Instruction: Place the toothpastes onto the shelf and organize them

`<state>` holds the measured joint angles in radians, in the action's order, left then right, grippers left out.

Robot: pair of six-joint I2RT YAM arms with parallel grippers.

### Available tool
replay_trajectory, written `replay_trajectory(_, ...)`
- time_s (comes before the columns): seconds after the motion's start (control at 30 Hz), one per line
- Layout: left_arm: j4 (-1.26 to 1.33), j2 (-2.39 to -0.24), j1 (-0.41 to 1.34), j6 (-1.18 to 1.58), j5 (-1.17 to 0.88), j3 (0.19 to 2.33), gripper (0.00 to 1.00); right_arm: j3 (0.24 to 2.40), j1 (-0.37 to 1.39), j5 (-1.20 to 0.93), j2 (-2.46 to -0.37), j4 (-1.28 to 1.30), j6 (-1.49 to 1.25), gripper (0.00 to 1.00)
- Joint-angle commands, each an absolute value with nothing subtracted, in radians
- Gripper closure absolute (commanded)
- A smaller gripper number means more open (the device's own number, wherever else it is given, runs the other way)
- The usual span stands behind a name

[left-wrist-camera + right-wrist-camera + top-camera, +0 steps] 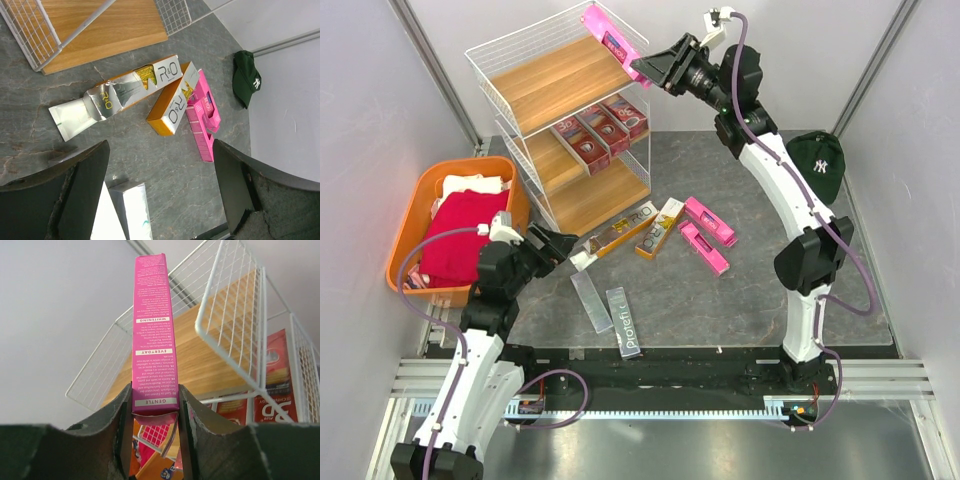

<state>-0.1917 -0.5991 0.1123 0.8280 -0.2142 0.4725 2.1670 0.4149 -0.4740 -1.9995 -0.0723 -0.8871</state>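
Observation:
My right gripper (645, 67) is shut on a hot pink toothpaste box (608, 38), holding it over the right edge of the shelf's (560, 80) top board; in the right wrist view the box (152, 335) stands between my fingers. Three dark red boxes (601, 130) lie on the middle board. On the table lie two gold-white-black boxes (625, 232), two pink boxes (707, 232) and two silver-grey boxes (608, 305). My left gripper (558, 245) is open and empty, low over the table near the silver boxes (132, 210).
An orange basket (415, 225) with red and white cloths stands left of the shelf. A dark green cap (820, 163) lies at the right, behind the right arm. The bottom shelf board (590, 200) is bare.

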Motion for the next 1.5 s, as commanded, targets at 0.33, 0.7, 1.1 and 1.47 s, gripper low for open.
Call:
replay_trajectory(0.33, -0.193, -0.600, 0.104, 0.796, -0.227, 0.457, 0.09, 2.171, 0.414, -0.410, -2.048, -0.054, -0.904, 0.33)
replay_trajectory(0.7, -0.173, -0.643, 0.104, 0.792, -0.248, 0.459, 0.10, 1.956, 0.413, -0.327, -1.884, -0.101, -0.854, 0.02)
replay_trajectory(1.1, -0.166, -0.644, 0.104, 0.756, -0.261, 0.474, 0.09, 1.772, 0.411, -0.342, -1.732, -0.175, -0.845, 0.02)
replay_trajectory(1.47, -0.108, -0.748, 0.107, 0.730, -0.350, 0.502, 0.09, 1.450, 0.411, -0.184, -1.510, 0.029, -0.658, 0.02)
